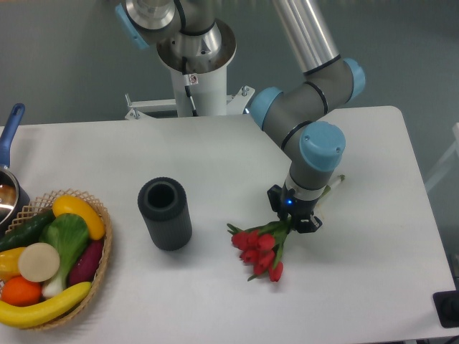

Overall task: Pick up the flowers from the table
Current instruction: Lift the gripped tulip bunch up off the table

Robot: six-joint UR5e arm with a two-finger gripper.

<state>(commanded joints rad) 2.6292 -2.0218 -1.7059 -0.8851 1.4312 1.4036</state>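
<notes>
Plain white table [179, 154], no pattern on it. Toward its right side lie the flowers [259, 251]: red buds with green leaves and thin pale green stems. Over them sits a black gripper [295, 217] showing a small blue light, on a silver-grey arm [308, 93] with light blue joint caps. Left of the flowers stands a matte black cylinder [165, 213]. Further left, a tan woven basket [99, 269] holds yellow, green, orange, purple and cream produce. Beyond that, a blue-handled pot [10, 172].
</notes>
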